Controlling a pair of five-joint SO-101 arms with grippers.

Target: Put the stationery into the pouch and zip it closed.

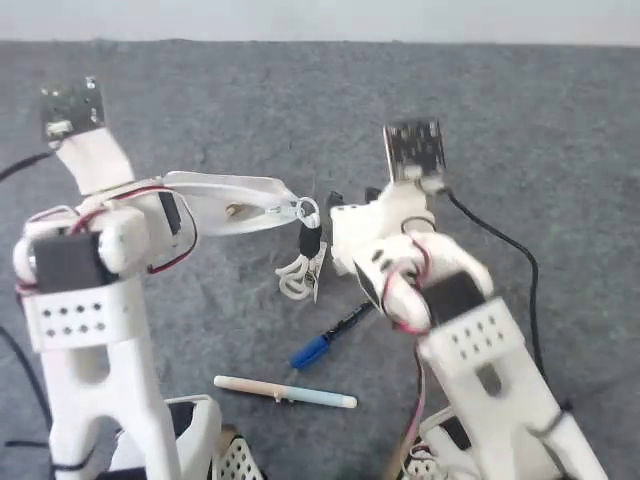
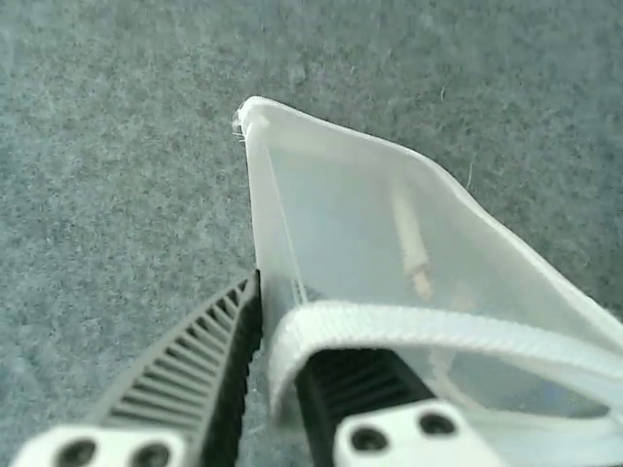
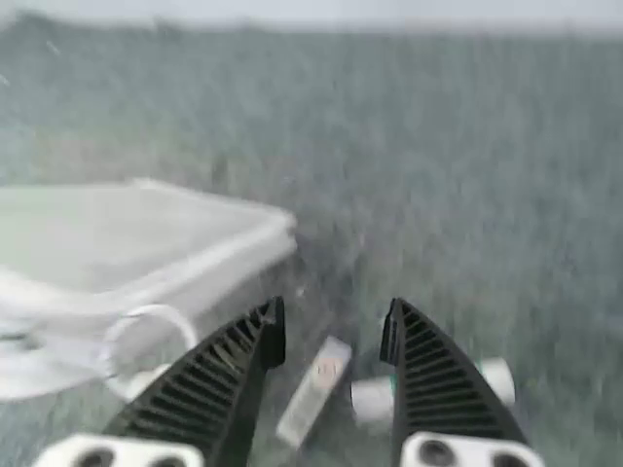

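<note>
Pouch [image 2: 370, 224], translucent white, webbing-edged, in the left jaws' grip; right jaws part open.

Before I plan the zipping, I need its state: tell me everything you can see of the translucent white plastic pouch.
The translucent white plastic pouch is soft-sided, with a white webbing strap along one edge and a pale ring pull at the end facing the right gripper. The left gripper is shut on its strap edge. A pale stick shows through its wall.
</note>
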